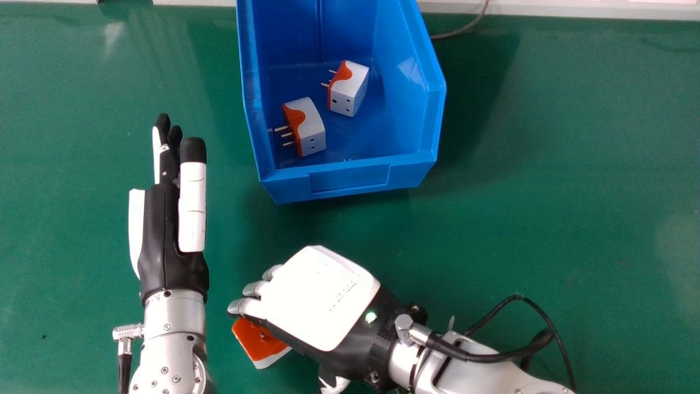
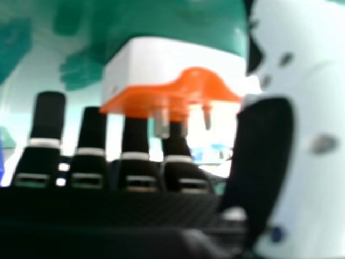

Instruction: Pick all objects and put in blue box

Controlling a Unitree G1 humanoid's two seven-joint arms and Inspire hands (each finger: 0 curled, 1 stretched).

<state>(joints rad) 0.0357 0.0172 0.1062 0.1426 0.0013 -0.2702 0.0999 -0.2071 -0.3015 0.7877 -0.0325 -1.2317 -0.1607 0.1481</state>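
Observation:
In the head view, my right hand (image 1: pixel 322 298) is palm down over an orange and white plug adapter (image 1: pixel 256 340), covering part of it. Its fingers are extended, not curled round the adapter. The right hand view has my right hand (image 2: pixel 49 116) beside the same adapter (image 2: pixel 170 65), whose pins face the hand, with the thumb on one side. Whether they touch, I cannot tell. The blue box (image 1: pixel 350 178) holds two similar adapters, one (image 1: pixel 311 127) near its front left and another (image 1: pixel 350 90) farther back. My left hand (image 1: pixel 172 224) stands open left of the box, fingers straight and pointing forward.
A green tabletop (image 1: pixel 574 191) spreads around the box and both arms. Behind the box's right side runs a thin cable (image 1: pixel 462 28). Black cables (image 1: pixel 492 357) loop over my right forearm. The box's front wall lies beyond my right hand.

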